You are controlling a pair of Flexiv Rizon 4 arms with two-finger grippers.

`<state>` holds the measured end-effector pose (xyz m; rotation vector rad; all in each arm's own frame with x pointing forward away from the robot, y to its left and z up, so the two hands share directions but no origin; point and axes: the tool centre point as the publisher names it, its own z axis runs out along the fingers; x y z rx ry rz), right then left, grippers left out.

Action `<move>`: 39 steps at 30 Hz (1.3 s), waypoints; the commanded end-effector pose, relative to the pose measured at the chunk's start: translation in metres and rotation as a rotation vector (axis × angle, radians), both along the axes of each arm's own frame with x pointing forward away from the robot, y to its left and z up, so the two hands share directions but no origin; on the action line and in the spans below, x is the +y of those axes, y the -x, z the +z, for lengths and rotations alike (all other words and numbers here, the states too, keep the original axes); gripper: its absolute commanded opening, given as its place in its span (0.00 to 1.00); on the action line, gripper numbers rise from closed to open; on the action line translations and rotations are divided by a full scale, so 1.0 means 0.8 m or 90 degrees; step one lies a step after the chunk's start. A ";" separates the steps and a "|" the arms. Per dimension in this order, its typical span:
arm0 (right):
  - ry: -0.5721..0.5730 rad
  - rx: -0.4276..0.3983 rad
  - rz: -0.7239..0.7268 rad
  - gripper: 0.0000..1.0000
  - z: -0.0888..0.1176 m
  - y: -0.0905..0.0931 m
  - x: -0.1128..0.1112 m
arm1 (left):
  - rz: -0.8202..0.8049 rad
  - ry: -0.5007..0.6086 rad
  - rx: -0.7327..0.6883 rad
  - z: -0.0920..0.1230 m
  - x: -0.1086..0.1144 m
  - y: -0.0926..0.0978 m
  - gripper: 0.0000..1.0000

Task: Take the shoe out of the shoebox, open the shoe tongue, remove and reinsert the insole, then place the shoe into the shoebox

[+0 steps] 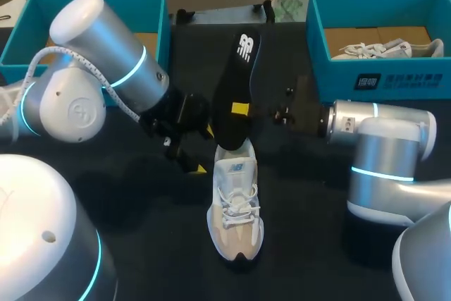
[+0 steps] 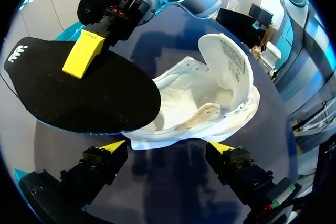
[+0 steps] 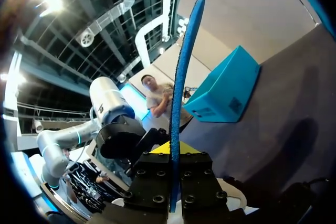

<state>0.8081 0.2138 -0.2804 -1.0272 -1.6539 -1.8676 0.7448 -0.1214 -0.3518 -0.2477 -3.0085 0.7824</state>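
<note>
Shoe lies mid-table, outside both boxes, its tongue folded open, so I'd judge the insole step is in hand. The right teal shoebox holds another white shoe on paper. The left shoebox is mostly hidden behind the arm. The black insole slants up from the heel opening, pinched edge-on in the right gripper. The left gripper sits spread wide and empty, just beside the heel. Next, the insole's lower end needs guiding down into the shoe, probably with the shoe steadied.
</note>
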 end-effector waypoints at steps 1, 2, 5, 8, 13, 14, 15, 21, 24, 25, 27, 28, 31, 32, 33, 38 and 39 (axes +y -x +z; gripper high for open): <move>-0.002 -0.001 -0.003 0.00 -0.001 0.005 0.000 | 0.005 -0.004 0.006 -0.003 -0.001 -0.001 1.00; -0.003 -0.001 -0.003 0.00 -0.002 0.006 0.000 | 0.005 -0.004 0.006 -0.003 -0.001 -0.001 1.00; -0.010 -0.004 -0.006 0.00 -0.002 0.008 0.000 | 0.005 -0.004 0.006 -0.003 -0.001 -0.001 1.00; -0.013 -0.005 -0.009 0.00 -0.004 0.008 0.002 | 0.005 -0.004 0.006 -0.003 -0.001 -0.001 1.00; -0.027 -0.002 -0.010 0.00 -0.007 0.009 0.008 | 0.005 -0.004 0.006 -0.003 -0.001 -0.001 1.00; -0.031 -0.001 -0.011 0.00 -0.007 0.010 0.009 | 0.005 -0.004 0.006 -0.003 -0.001 -0.001 1.00; -0.034 -0.001 -0.012 0.00 -0.007 0.011 0.009 | 0.005 -0.004 0.006 -0.003 -0.001 -0.001 1.00; -0.045 -0.009 -0.018 0.00 -0.010 0.016 0.009 | 0.005 -0.004 0.006 -0.003 -0.001 -0.001 1.00; -0.052 -0.016 -0.017 0.00 -0.011 0.016 0.009 | 0.005 -0.004 0.006 -0.003 -0.001 -0.001 1.00; -0.055 -0.021 -0.015 0.00 -0.011 0.016 0.008 | 0.005 -0.004 0.006 -0.003 -0.001 -0.001 1.00; -0.059 -0.027 -0.014 0.00 -0.013 0.016 0.007 | 0.005 -0.004 0.006 -0.003 -0.001 -0.001 1.00; -0.062 -0.026 -0.015 0.00 -0.015 0.015 0.006 | 0.005 -0.004 0.006 -0.003 -0.001 -0.001 1.00; -0.073 -0.029 -0.014 0.00 -0.020 0.015 0.002 | 0.005 -0.004 0.006 -0.003 -0.001 -0.001 1.00; -0.075 -0.031 -0.012 0.00 -0.022 0.015 0.000 | 0.005 -0.004 0.006 -0.003 -0.001 -0.001 1.00; -0.079 -0.034 -0.009 0.00 -0.023 0.015 -0.002 | 0.005 -0.004 0.006 -0.003 -0.001 -0.001 1.00; -0.085 -0.045 0.003 0.00 -0.025 0.014 -0.007 | 0.005 -0.004 0.006 -0.003 -0.001 -0.001 1.00; -0.084 -0.044 0.006 0.00 -0.025 0.015 -0.007 | 0.005 -0.004 0.006 -0.003 -0.001 -0.001 1.00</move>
